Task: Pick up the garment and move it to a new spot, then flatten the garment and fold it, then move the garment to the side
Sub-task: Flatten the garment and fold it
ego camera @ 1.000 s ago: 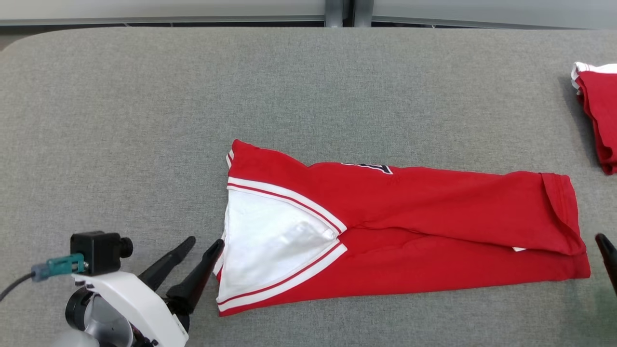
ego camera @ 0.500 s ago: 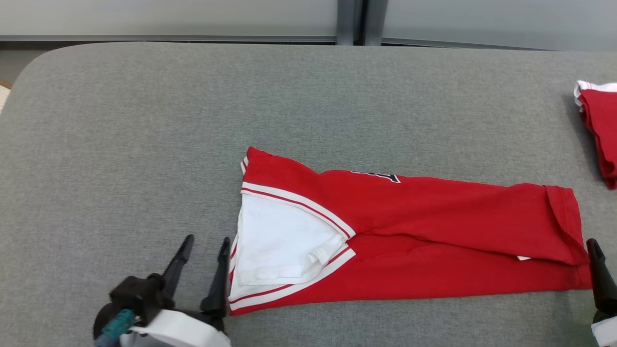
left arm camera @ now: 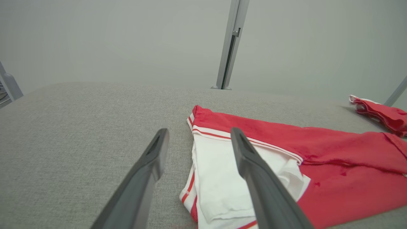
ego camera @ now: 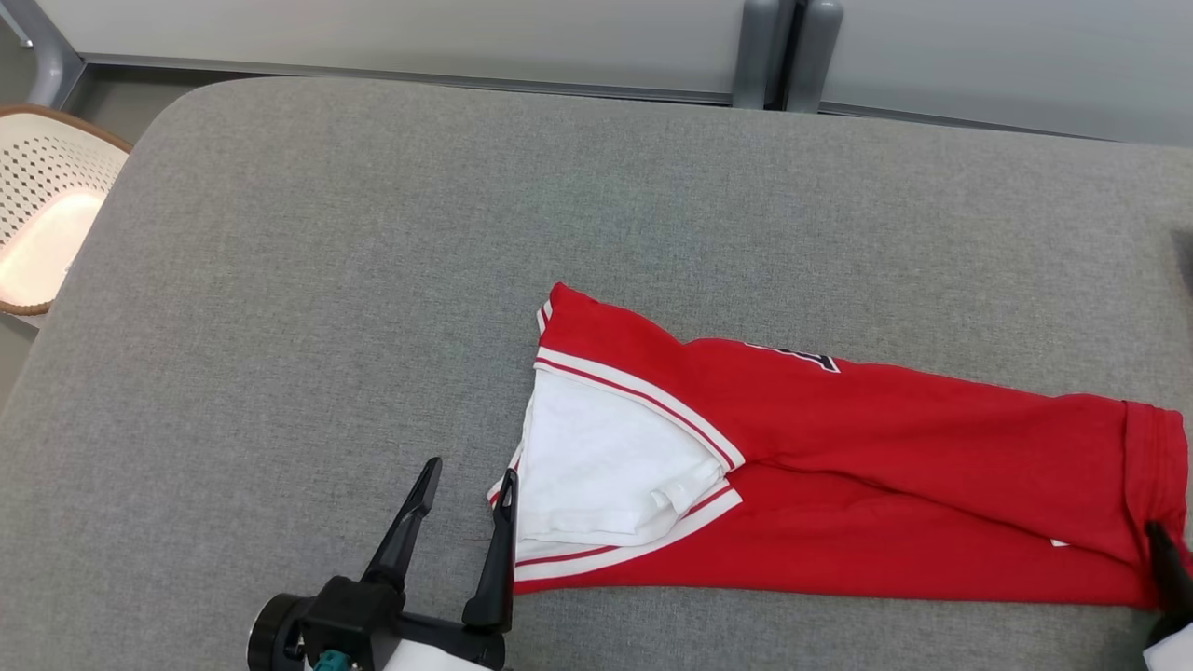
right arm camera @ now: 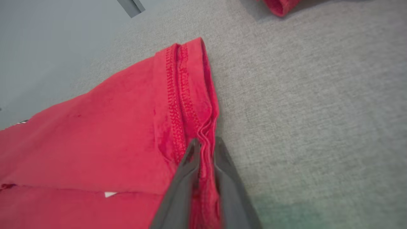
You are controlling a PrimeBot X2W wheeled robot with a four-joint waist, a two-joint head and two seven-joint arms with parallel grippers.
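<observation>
A red garment (ego camera: 885, 466) with white-striped trim and a white inner lining lies folded into a long band across the grey table (ego camera: 326, 233). My left gripper (ego camera: 472, 471) stands open at its neckline end. One finger rests over the white trim edge and the other over bare table, as the left wrist view shows around the left gripper (left arm camera: 200, 132) and garment (left arm camera: 334, 152). My right gripper (ego camera: 1156, 533) is at the hem end. In the right wrist view the right gripper (right arm camera: 206, 141) is shut on the bunched hem of the garment (right arm camera: 111, 133).
A second red garment (left arm camera: 381, 113) lies at the table's far right; its edge also appears as a red cloth (right arm camera: 279, 6). A pale perforated basket (ego camera: 47, 214) stands off the table's left corner. A wall with a grey post (ego camera: 778, 51) runs behind.
The head camera has swung, shifting the whole picture. My right gripper went from apart from the hem to shut on it. The left gripper turned nearly level at the neckline, and the white lining bunched.
</observation>
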